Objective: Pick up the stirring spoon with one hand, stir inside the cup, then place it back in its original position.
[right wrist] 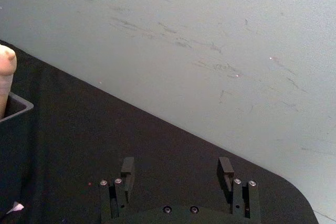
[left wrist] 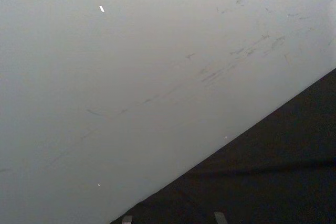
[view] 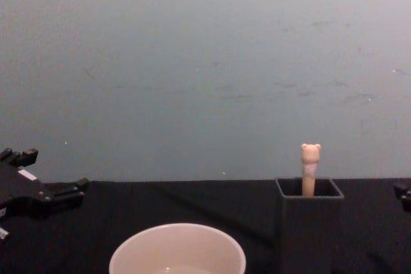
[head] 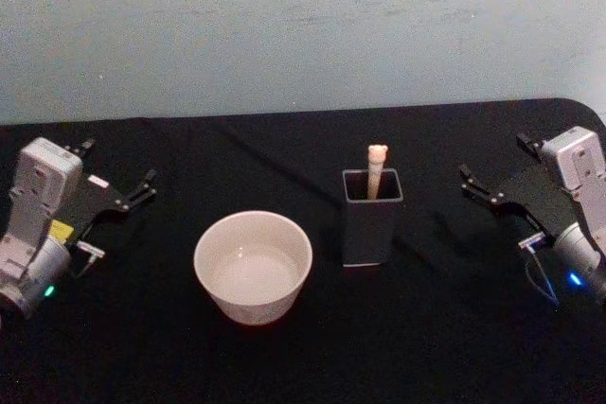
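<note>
Head view of a black table (head: 284, 139) against a pale wall (head: 284, 26). The spoon (head: 378, 169) stands upright in the dark grey square holder (head: 371, 224) right of centre. Only the cream handle and its bear head rise above the rim; the neck and bowl are hidden inside. The round white cup (head: 253, 267) stands just left of the holder, apart from it, and whether it holds clear liquid is hard to make out. The left gripper (head: 121, 163) rests at the table's left side with its fingers spread. It carries a small white label (head: 97, 180) and a yellow sticker (head: 62, 229), and any writing on them is too small to read. The right gripper (head: 492, 156) rests at the right side, also spread, well apart from the holder. Nothing stands between either gripper and the cup or holder. In the chest view the cup's lower part is cut off. In the right wrist view the two fingers (right wrist: 127, 169) stand apart, and the bear head and one corner of the holder are cut by the edge.
</note>
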Robot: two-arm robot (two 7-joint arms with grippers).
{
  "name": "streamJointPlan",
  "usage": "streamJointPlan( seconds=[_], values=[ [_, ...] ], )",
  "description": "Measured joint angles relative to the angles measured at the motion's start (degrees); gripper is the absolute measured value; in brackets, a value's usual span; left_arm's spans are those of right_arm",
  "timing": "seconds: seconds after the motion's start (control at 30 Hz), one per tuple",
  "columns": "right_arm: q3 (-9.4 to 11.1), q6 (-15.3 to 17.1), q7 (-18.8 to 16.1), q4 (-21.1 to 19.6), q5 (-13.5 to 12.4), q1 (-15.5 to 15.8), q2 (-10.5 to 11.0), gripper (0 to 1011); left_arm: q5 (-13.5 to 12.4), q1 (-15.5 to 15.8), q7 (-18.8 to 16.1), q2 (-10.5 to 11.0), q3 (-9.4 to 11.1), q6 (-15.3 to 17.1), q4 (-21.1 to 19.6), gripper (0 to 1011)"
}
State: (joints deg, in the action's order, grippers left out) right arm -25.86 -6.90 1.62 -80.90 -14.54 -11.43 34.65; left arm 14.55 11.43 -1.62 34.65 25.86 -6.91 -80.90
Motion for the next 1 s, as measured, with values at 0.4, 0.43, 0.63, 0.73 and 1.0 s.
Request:
streamJointPlan(
  seconds=[0.4,0.43,0.63,0.73,1.0],
  values=[
    [0.0,0.0,0.0,0.0,0.0,0.0,0.0,1002,0.0,0.0,0.0,0.0,0.0,0.0,0.0,1001],
    [0.0,0.0,0.0,0.0,0.0,0.0,0.0,1002,0.0,0.0,0.0,0.0,0.0,0.0,0.0,1001],
    [0.0,0.0,0.0,0.0,0.0,0.0,0.0,1002,0.0,0.0,0.0,0.0,0.0,0.0,0.0,1001],
    [0.0,0.0,0.0,0.0,0.0,-0.01,0.0,1002,0.0,0.0,0.0,0.0,0.0,0.0,0.0,1001],
    [0.0,0.0,0.0,0.0,0.0,0.0,0.0,1002,0.0,0.0,0.0,0.0,0.0,0.0,0.0,1001]
  ],
)
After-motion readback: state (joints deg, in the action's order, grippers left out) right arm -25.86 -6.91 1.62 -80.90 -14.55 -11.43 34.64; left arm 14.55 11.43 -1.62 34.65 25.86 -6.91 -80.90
